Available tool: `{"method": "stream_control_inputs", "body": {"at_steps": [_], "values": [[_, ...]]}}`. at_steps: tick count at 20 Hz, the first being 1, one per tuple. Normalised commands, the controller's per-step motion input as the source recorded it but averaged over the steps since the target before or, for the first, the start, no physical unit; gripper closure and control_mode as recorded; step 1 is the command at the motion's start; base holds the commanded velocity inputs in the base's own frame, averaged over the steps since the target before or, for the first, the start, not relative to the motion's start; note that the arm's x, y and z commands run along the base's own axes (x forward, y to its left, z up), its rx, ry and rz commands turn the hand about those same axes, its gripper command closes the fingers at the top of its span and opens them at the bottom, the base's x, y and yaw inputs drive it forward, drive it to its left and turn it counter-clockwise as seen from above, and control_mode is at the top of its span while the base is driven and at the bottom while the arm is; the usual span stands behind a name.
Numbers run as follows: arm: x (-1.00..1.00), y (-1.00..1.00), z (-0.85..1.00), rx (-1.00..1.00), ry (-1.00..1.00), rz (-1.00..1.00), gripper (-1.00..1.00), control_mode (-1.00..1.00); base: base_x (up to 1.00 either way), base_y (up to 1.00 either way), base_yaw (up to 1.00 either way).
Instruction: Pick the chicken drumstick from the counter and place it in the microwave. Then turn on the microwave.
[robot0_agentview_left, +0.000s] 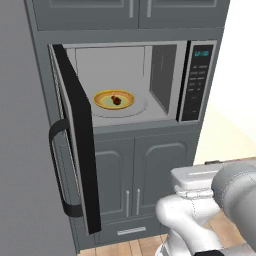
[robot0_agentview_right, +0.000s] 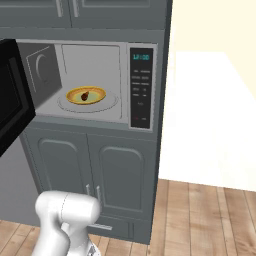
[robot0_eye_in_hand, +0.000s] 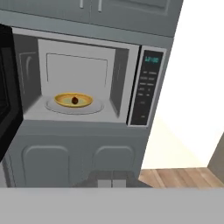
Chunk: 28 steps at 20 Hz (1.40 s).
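Inside open microwave (robot0_agentview_left: 165, 75): chicken drumstick (robot0_agentview_left: 116, 100) on yellow plate (robot0_agentview_left: 102, 100).
Black door (robot0_agentview_left: 75, 130) swung left; end effector (robot0_eye_in_hand: 112, 180) clenched, empty.

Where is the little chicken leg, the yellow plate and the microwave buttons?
chicken drumstick (robot0_agentview_left: 116, 99), left base view, middle of the meat.
yellow plate (robot0_agentview_left: 102, 102), left base view, its left rim.
keypad (robot0_agentview_left: 195, 92), left base view, centre of the black panel.

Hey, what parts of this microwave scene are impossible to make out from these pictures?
- Keypad labels: too small and blurred in every view.
- Teal display digits: blurred.
- Microwave door: cut off by the left edge in the right base view.
- Chicken drumstick on the yellow plate: too small for detail in the hand view.
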Motion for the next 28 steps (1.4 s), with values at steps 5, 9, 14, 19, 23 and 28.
{"method": "stream_control_inputs", "body": {"at_steps": [5, 9, 14, 19, 23, 28], "values": [[-0.84, 0.33, 0.04, 0.0, -0.13, 0.0, 1.0, -1.0, 0.0, 0.0, 0.0], [-0.49, 0.23, 0.0, -0.02, -0.12, 0.0, 1.0, -1.0, 0.0, 0.0, 0.0], [-0.03, 0.13, -0.03, 0.0, -0.09, 0.0, 1.0, -1.0, 0.0, 0.0, 0.0], [-0.13, 0.27, 0.0, 0.0, -0.1, 0.0, 1.0, -1.0, 0.0, 0.0, 0.0], [-0.11, 0.37, 0.0, 0.0, -0.1, 0.0, 1.0, -1.0, 0.0, 0.0, 0.0], [-0.12, 0.48, 0.0, 0.0, -0.09, 0.0, 1.0, -1.0, 0.0, 0.0, 0.0]]}}
